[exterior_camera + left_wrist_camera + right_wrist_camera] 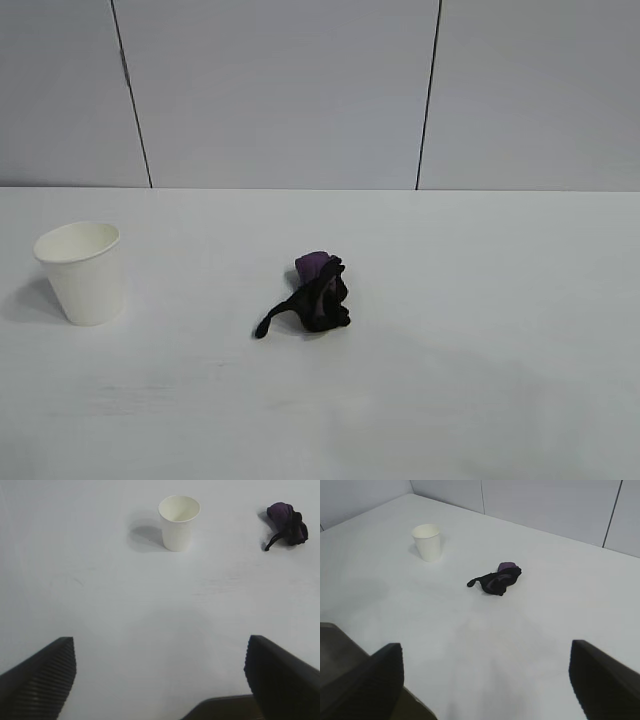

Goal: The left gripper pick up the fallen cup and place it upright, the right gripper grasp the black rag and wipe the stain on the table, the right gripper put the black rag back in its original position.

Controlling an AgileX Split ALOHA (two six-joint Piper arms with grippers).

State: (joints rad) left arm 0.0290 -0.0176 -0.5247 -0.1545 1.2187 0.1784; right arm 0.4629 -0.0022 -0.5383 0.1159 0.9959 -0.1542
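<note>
Cup (81, 272) upright at far left of table (480, 350). Rag (315, 297) bunched mid-table, released. No stain visible; wiping judged complete. Left gripper (160, 677) and right gripper (487, 680) wide open, empty, well clear. Nothing apparently left.
</note>
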